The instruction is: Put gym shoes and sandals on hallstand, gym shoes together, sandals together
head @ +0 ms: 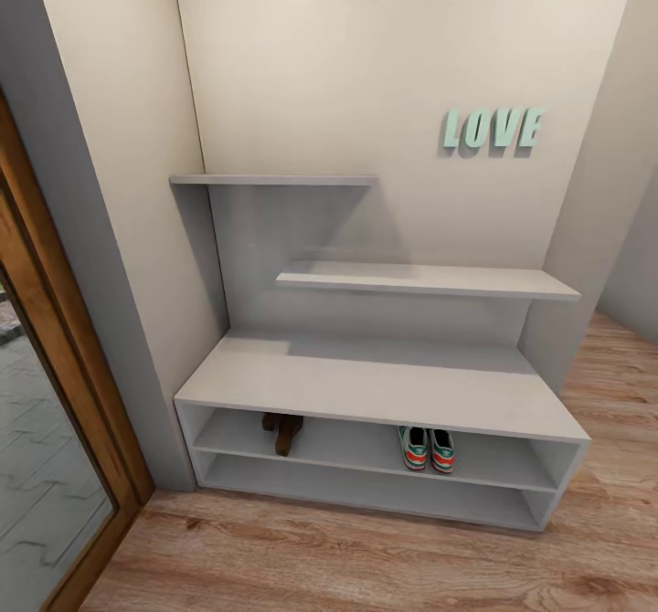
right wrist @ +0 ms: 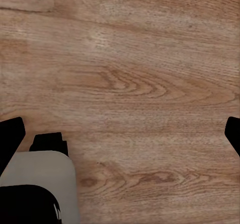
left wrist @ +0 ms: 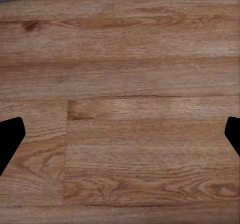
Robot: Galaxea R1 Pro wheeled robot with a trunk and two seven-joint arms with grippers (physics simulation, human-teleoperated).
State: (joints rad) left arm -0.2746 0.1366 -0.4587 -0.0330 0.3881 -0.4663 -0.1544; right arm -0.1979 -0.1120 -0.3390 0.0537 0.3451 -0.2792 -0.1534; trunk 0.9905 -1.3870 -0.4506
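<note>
The pale grey hallstand (head: 384, 384) stands against the wall in the head view. On its upper low shelf, the two brown sandals (head: 283, 430) lie side by side at the left. The two gym shoes (head: 427, 448), white with teal and orange, sit next to each other at the right of the same shelf. My left gripper (left wrist: 120, 134) is open over bare wood-plank corridor floor (left wrist: 125, 83). My right gripper (right wrist: 120, 134) is open too, over floor planks (right wrist: 135, 73), with nothing between its fingers.
Teal LOVE letters (head: 493, 128) hang on the wall above the stepped shelves. A wooden door frame (head: 64, 393) stands at the left. A grey and black part of the robot (right wrist: 40, 184) shows in the right wrist view. Floor (head: 366, 557) lies before the rack.
</note>
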